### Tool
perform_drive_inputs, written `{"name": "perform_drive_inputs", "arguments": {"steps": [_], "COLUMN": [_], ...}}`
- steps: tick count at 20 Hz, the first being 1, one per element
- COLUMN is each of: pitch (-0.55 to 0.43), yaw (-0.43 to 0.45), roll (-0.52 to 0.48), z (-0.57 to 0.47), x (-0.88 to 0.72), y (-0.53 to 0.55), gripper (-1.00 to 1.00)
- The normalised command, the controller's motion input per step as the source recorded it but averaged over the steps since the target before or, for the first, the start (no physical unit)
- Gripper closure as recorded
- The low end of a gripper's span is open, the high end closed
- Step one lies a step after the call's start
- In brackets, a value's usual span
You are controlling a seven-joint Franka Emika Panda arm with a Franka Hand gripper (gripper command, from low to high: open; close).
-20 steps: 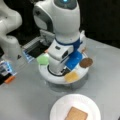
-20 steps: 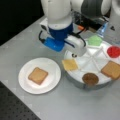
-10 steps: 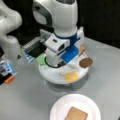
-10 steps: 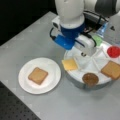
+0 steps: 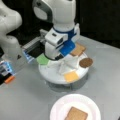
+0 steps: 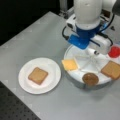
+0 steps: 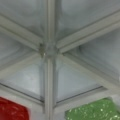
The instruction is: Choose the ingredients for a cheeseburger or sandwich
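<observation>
In a front view, a white plate (image 6: 47,83) sits near the worktop's (image 6: 37,40) left edge with a tan bread square (image 6: 37,75) lying flat on it; nothing is stacked on that bread. To its right stands the round white tray (image 6: 75,75) with dividers, holding an orange cheese square (image 6: 69,64), a brown patty (image 6: 90,78), a second bread square (image 6: 112,70) and a red tomato piece (image 6: 114,51) at the far right. In a front view, a green lettuce piece (image 5: 43,59) lies in the tray's left section.

The arm's white and blue wrist (image 6: 86,37) hangs low over the tray's back part, between the lettuce and the tomato. The claw itself is hidden under the wrist, so I cannot tell whether it is spread or pressed together, or whether it pinches anything.

The wrist view looks straight down on the tray's hub (image 7: 49,51) where the dividers meet, with the tomato at the bottom left corner and the lettuce at the bottom right.
</observation>
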Motion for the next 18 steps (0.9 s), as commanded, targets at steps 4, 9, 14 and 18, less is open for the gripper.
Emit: {"name": "perform_drive_inputs", "arguments": {"steps": [4,9,14,18], "pitch": [-0.196,-0.259,-0.227,-0.148], "yaw": [0.131,0.101,0.09,0.075], "roll": [-0.075,-0.053,-0.019,0.007], "z": [-0.22,-0.3,-0.23,-0.11], "x": [-0.25,-0.18,-0.16,-0.14], "y": [-0.05,-0.01,0.06,0.08], "gripper": [-1.0,-1.0,-1.0,-1.0]}}
